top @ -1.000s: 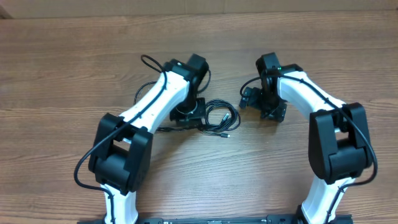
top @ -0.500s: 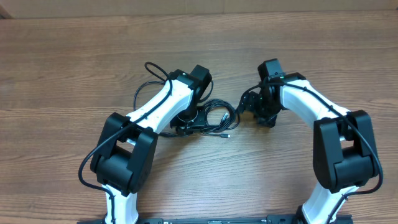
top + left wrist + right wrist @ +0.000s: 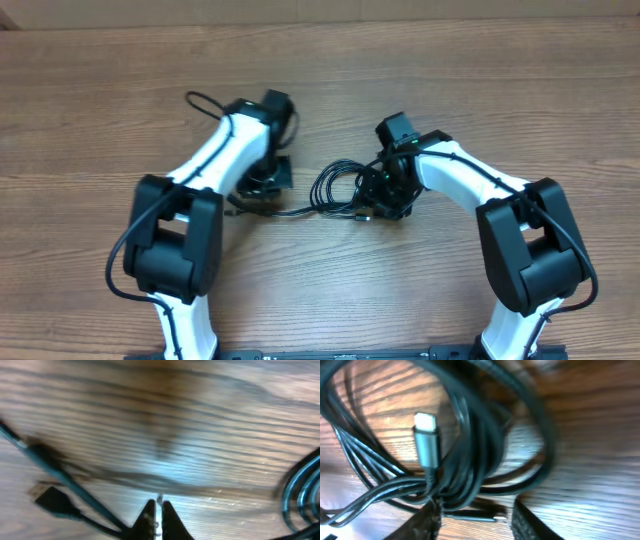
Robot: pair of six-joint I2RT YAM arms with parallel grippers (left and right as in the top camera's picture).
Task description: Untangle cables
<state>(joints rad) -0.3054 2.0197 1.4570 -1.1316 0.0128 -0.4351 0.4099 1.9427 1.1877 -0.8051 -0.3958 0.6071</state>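
The cables (image 3: 340, 187) lie as a loose black coil on the wood table between my two arms. One strand runs left from the coil toward my left gripper (image 3: 258, 188). In the left wrist view that gripper (image 3: 157, 510) is shut, its tips just above the wood. A black cord (image 3: 65, 477) and a flat plug (image 3: 50, 497) lie just left of it, and I see nothing held. My right gripper (image 3: 386, 198) is over the coil's right side. In the right wrist view it (image 3: 477, 520) stands open around the bundled cables (image 3: 465, 455), near a silver-tipped plug (image 3: 426, 440).
The thick black wires fixed to each white arm arc out beside them, one looping out (image 3: 200, 102) past the left arm. More loops of the coil show at the right edge of the left wrist view (image 3: 300, 490). Bare wood table (image 3: 320, 70) lies behind.
My left arm has swung left, away from the coil, and its gripper has shut. My right arm has moved left onto the coil, its jaws narrowing around the bundle.
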